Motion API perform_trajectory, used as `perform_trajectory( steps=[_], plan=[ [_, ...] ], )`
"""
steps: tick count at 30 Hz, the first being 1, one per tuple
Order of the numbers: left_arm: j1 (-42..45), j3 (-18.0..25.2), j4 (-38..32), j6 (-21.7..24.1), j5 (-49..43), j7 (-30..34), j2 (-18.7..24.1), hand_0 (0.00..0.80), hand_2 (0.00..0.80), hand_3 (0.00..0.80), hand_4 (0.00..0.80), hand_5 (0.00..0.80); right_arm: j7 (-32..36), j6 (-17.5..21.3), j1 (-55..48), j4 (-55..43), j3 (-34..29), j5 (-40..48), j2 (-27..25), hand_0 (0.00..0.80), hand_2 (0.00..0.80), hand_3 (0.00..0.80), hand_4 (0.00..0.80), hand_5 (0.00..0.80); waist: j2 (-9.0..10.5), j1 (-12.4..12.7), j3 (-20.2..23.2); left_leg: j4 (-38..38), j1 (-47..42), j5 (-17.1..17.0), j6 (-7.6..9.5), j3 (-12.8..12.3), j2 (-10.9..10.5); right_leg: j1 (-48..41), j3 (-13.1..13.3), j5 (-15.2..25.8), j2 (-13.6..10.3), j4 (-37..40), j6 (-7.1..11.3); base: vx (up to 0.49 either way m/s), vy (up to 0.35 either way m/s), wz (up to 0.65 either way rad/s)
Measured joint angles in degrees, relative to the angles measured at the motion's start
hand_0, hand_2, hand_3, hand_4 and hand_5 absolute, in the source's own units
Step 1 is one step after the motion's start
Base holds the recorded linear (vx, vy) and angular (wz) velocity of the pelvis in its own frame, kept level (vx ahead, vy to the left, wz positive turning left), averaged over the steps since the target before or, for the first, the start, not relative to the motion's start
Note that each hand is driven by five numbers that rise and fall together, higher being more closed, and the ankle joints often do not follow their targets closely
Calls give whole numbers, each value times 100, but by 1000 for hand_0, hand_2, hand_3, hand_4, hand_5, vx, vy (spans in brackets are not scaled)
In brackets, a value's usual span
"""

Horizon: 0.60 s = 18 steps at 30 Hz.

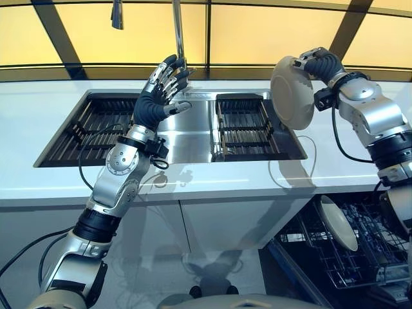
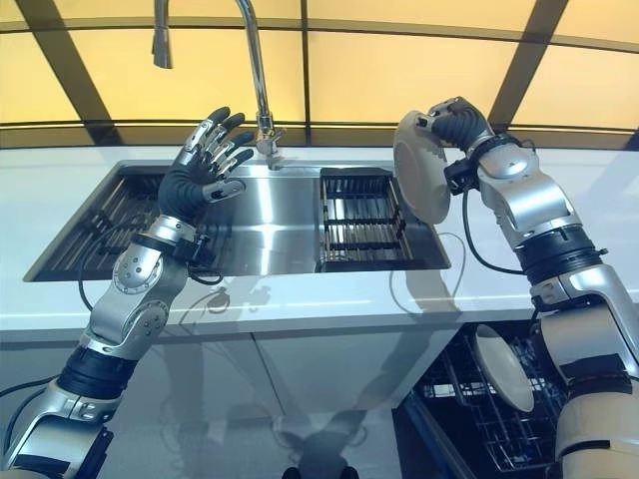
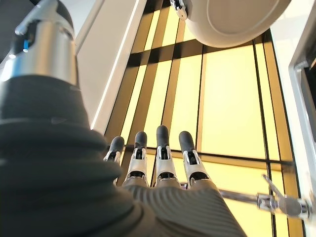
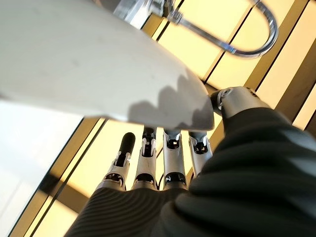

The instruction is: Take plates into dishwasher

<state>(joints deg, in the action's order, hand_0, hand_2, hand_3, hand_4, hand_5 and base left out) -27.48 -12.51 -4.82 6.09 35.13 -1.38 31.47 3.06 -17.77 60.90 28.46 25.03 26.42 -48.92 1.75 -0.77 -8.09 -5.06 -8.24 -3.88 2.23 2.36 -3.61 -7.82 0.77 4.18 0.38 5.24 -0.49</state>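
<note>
My right hand (image 1: 320,64) is shut on the top rim of a white plate (image 1: 291,93) and holds it on edge in the air, above the counter just right of the sink. The right wrist view shows the plate (image 4: 89,64) pinched between thumb and fingers (image 4: 158,163). My left hand (image 1: 161,90) is open and empty, fingers spread, raised over the middle of the sink (image 1: 193,138). The open dishwasher's lower rack (image 1: 370,241) is at the bottom right, with another white plate (image 1: 339,223) standing in it.
Black dish racks lie in the sink at the left (image 1: 96,125) and right (image 1: 244,125). A tall faucet (image 1: 178,29) stands behind the sink by my left hand. The white counter (image 1: 212,183) runs along the front, above the dishwasher.
</note>
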Motion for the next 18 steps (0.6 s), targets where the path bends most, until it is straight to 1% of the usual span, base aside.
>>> perform_trajectory(
  steps=[1, 3, 4, 5, 8, 10, 12, 13, 15, 17, 18],
  plan=[
    [0, 0, 0, 4, 1, 29, 0, 0, 0, 0, 0, 0, 17, 0, 0, -5, -2, 0, -106, 800, 800, 800, 800, 800, -1, -3, 1, 0, -18, 16, -1, -62, 12, 0, 49, 10, 12, 0, -13, -25, -2, -20],
    [0, 0, -1, 20, 2, 43, -1, 0, 0, 0, 0, 0, 22, 0, 0, -5, -59, 0, -277, 800, 800, 800, 800, 800, 4, -40, 8, 0, -23, 23, -5, -81, 20, 0, 65, 17, 20, -1, -24, -30, -5, -9],
    [0, 1, -2, 22, 5, 54, 0, 0, 0, 0, 0, 0, 26, 0, -1, -4, -102, -3, -363, 800, 800, 800, 800, 800, 3, -134, 9, 1, -26, 28, -7, -92, 24, 0, 79, 20, 26, 0, -28, -25, -6, -4],
    [0, 1, -2, 22, 13, 59, 0, 0, 0, 0, 0, 0, 28, 0, -4, -4, -183, -4, -420, 800, 800, 800, 800, 800, 3, -162, 10, 1, -31, 31, -8, -102, 28, 0, 90, 22, 31, -1, -29, -22, -7, -10],
    [0, 1, 2, 13, 29, 75, 0, 0, 0, 0, 0, 0, 36, 0, -43, 1, -240, -5, -642, 800, 800, 800, 800, 800, 1, -201, 13, 0, -98, 76, -16, -238, 57, -18, 206, 30, 61, 0, -37, -15, -11, -22],
    [-1, 2, 5, -11, 64, 80, -1, 0, 0, 0, 0, 0, 106, 2, -63, 22, -262, -5, -775, 800, 800, 800, 800, 800, -2, -314, 26, -1, -117, 88, -13, -268, 58, -25, 252, 19, 63, 3, -20, -10, -20, -12],
    [0, 2, 7, -20, 64, 90, -6, 0, 0, 0, 0, 0, 181, 8, -221, 33, -438, -6, -904, 800, 800, 800, 800, 800, 3, -337, 51, -1, -132, 116, -17, -397, 79, -3, 361, 30, 85, 4, -12, -11, -25, -27],
    [0, 2, 11, -21, 65, 93, -6, 0, 0, 0, 0, 0, 217, 10, -313, 42, -489, -8, -984, 800, 800, 800, 800, 800, 10, -342, 60, -1, -142, 126, -15, -413, 82, -3, 381, 31, 89, 4, -11, -10, -25, -20],
    [0, 2, 13, -24, 65, 95, -9, 0, 0, 0, 0, 0, 289, 9, -481, 88, -578, -52, -1109, 800, 800, 800, 800, 800, 10, -464, 98, -2, -148, 145, -16, -467, 86, 5, 441, 31, 93, 14, -11, -10, -24, -12],
    [0, 2, 13, -37, 64, 95, -17, 0, 0, 0, 0, 0, 362, 10, -621, 131, -650, -52, -1225, 800, 800, 800, 800, 800, 8, -483, 118, -5, -178, 174, -17, -549, 98, 7, 517, 32, 108, 25, -9, -9, -28, -22],
    [0, 2, 14, -50, 65, 96, -25, 0, 0, 0, 0, 0, 397, 9, -705, 134, -663, -52, -1310, 800, 800, 800, 800, 800, 11, -538, 127, -16, -193, 187, -20, -572, 104, 6, 535, 32, 114, 26, -8, -2, -31, -19]
  ],
)
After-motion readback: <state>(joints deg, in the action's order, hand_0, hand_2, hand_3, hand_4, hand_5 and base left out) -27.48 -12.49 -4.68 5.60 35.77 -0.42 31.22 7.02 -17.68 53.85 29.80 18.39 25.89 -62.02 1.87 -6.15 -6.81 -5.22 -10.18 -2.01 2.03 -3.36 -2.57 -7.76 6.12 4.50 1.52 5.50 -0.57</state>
